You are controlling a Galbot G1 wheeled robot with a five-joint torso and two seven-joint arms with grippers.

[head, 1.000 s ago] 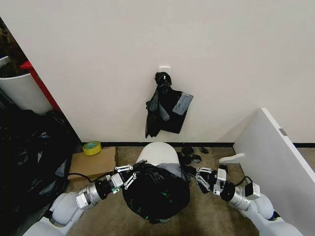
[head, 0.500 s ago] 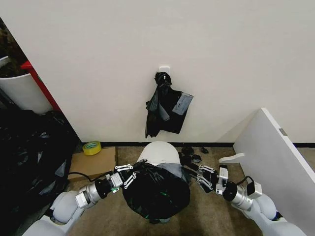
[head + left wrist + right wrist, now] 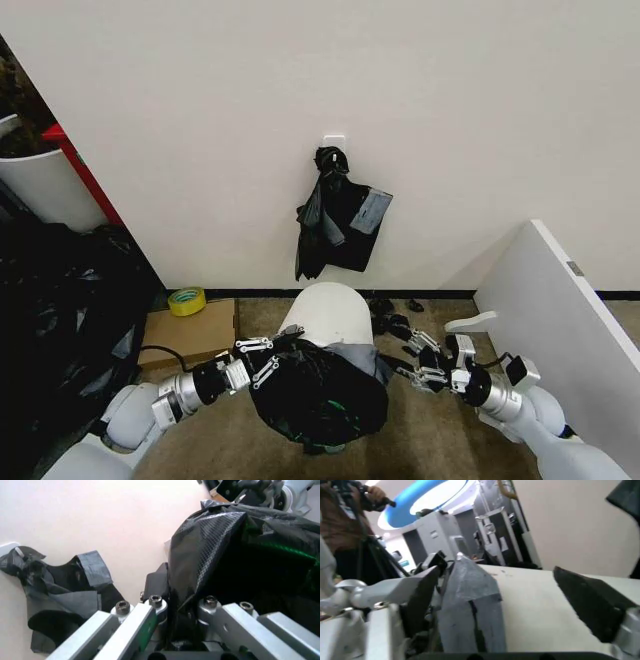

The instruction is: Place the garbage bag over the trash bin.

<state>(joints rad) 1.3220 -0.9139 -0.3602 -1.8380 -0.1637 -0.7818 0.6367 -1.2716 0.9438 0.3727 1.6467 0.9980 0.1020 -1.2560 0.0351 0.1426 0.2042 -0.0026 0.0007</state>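
So the bag (image 3: pixel 318 395) is thin, glossy, crinkly black plastic, bunched over the near end of the white bin (image 3: pixel 330 312), which lies tipped on the floor by the wall. A bit of green shows through its opening. The left gripper (image 3: pixel 262 358) is clenched on the bag's left edge; in the left wrist view the plastic (image 3: pixel 210 566) is pinched right between its fingers. The right gripper (image 3: pixel 418 360) sits just beside the bag's right side, fingers spread, grasping nothing.
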